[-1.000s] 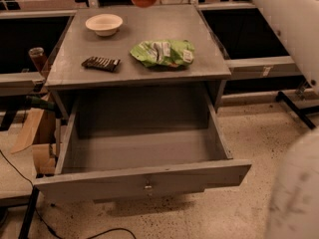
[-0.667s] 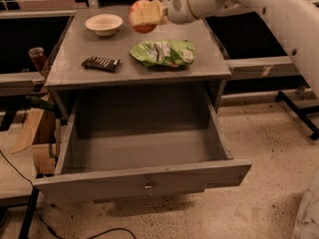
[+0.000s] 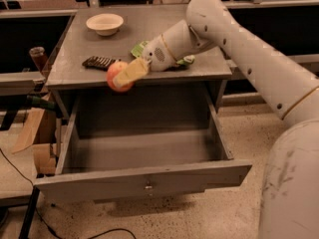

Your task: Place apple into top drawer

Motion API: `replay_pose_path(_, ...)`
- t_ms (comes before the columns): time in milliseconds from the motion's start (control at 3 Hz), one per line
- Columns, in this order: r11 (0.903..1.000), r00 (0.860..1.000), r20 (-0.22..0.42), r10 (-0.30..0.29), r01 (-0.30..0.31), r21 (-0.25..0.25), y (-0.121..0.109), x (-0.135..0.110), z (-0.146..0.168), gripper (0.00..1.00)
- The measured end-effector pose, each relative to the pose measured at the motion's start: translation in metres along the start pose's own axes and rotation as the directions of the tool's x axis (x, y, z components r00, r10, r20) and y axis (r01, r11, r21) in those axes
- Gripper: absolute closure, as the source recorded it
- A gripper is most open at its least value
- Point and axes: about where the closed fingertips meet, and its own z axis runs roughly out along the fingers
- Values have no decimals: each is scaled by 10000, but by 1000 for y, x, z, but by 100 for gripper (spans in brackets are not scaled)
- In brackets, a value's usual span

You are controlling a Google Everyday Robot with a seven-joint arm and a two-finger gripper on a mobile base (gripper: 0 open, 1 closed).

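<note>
The apple (image 3: 114, 75) was pinched in the hand (image 3: 127, 73) right at the front edge of the tabletop (image 3: 75, 54), above the open top drawer (image 3: 149, 176), so it was probably best lowered well inside before being released.

The one camera looks down from above, from the side where the top drawer (image 3: 189, 176) opens, and faces it at a steep angle. It stands rather near: the worktop (image 3: 139, 21) fills the upper part and the pulled-out drawer the lower part. The robot arm (image 3: 249, 49) enters from the right edge. The claw (image 3: 125, 75) is left of centre, just before the worktop's front edge, closed around the apple (image 3: 114, 79).
</note>
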Motion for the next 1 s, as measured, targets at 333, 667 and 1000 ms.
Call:
replay_pose_path(333,9971,9970,-759,-140,83,-751,16,20,5,100)
replay_pose_path(667,9971,9970,-762,-131,73,-760,16,20,5,100)
replay_pose_path(1000,9959,9976,-687,5,-67,-903,13,21,13,100)
